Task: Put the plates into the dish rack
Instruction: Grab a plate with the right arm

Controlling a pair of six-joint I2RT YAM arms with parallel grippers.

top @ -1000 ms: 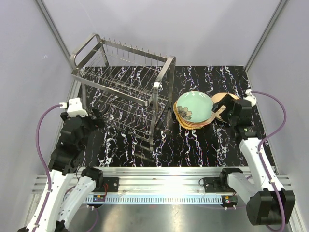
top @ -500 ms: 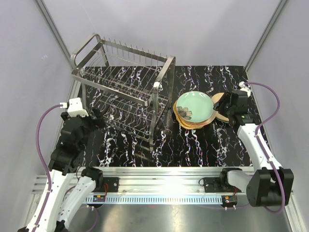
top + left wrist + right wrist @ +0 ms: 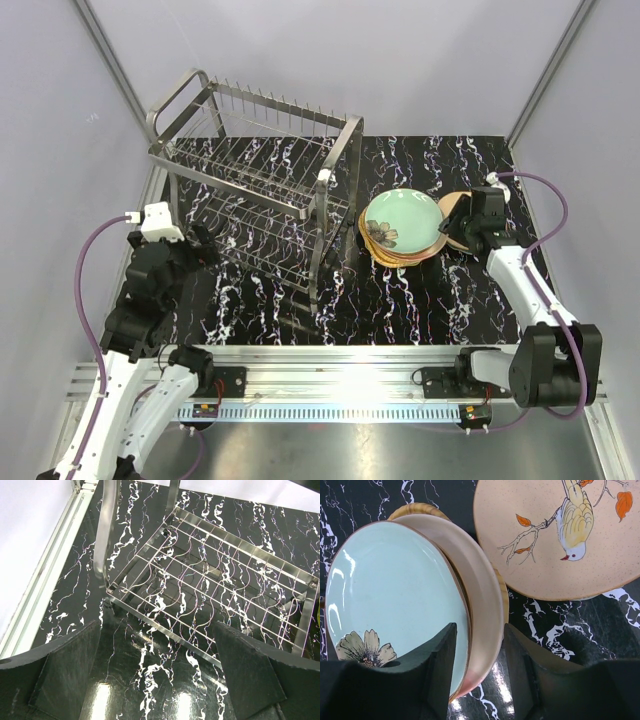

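Observation:
The silver wire dish rack (image 3: 255, 190) stands at the back left with no plates in it; its lower tier shows in the left wrist view (image 3: 215, 580). A stack of plates lies right of it, topped by a mint-green flower plate (image 3: 403, 222) (image 3: 390, 590) over a pink-cream plate (image 3: 482, 605) and an orange wicker one (image 3: 415, 509). A beige plate with a bird (image 3: 560, 535) (image 3: 452, 208) lies beside the stack. My right gripper (image 3: 480, 670) (image 3: 462, 228) is open, its jaws straddling the stack's rim. My left gripper (image 3: 157, 675) (image 3: 205, 240) is open and empty before the rack.
The black marbled mat (image 3: 400, 300) covers the table. An aluminium rail (image 3: 340, 385) runs along the near edge, and grey walls close in on three sides. The rack's looped handle (image 3: 175, 100) rises at the far left.
My right arm has lowered its gripper a little and turned it at the rim of the plate stack. The left arm has not moved.

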